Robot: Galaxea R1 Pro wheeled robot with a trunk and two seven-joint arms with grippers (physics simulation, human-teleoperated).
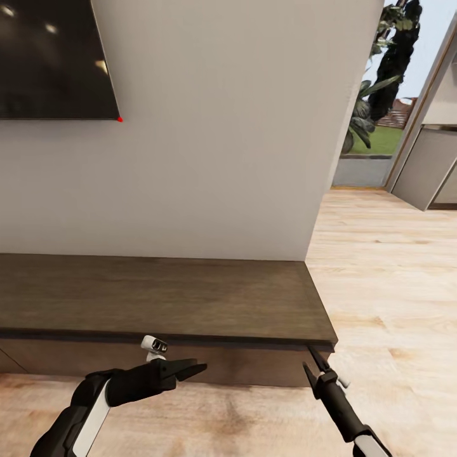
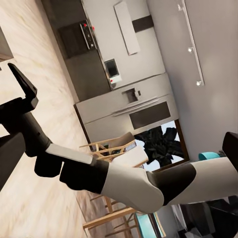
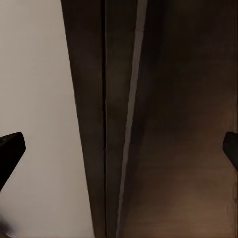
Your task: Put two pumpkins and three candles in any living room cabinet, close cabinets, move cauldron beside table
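Observation:
The cabinet (image 1: pixel 158 298) is a long, low dark-brown unit against the white wall, and its flat top is bare. Its front (image 1: pixel 254 367) looks flush under the top. My right gripper (image 1: pixel 312 363) is open, with its fingers pointing at the cabinet's right front corner, just below the top's lip. The right wrist view looks close-up at that lip and front (image 3: pixel 183 124), with the right gripper (image 3: pixel 119 148) spread wide and holding nothing. My left gripper (image 1: pixel 193 369) hovers in front of the cabinet's middle, open and holding nothing. The pumpkins, candles, cauldron and table are out of view.
A dark TV screen (image 1: pixel 51 57) hangs on the wall above the cabinet's left part. Light wood floor (image 1: pixel 393 285) runs to the right towards a glass door with plants (image 1: pixel 381 82). The left wrist view looks across my right arm (image 2: pixel 129 183) to kitchen units (image 2: pixel 129 109).

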